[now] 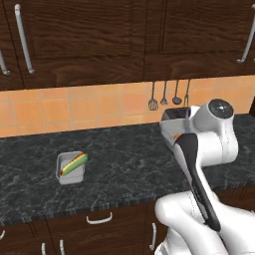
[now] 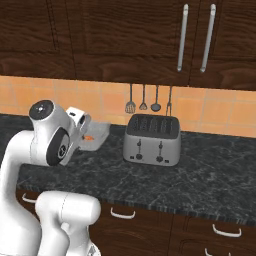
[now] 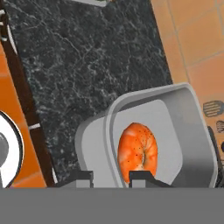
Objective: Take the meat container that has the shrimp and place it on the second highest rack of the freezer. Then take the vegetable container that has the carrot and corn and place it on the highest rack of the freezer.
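Hand view is showing the jaws straddling the near wall of the meat container, one fingertip sitting outside the rim and the other inside the tray, and they are looking clamped on that wall rather than standing apart. The shrimp is lying on the tray floor just beyond the inner fingertip, curled and loose, much smaller than the tray around it.

Judging from this, the step in hand is carrying the shrimp tray off toward the freezer, and it is calling for care: a pinch on one thin wall is letting the tray hang from one edge, so the tray should be kept level, and the swing taken slowly, so the shrimp is not sliding out over the far rim. The grip should be holding firm the whole way to the second highest rack.

Right base view is showing the same tray by the hand, just over the desk and to the left of the toaster, with utensils hanging on the tiled wall behind.

Left base view is showing the vegetable container sitting on the desk well apart to the left, untouched, with the carrot and corn lying lengthwise inside it.
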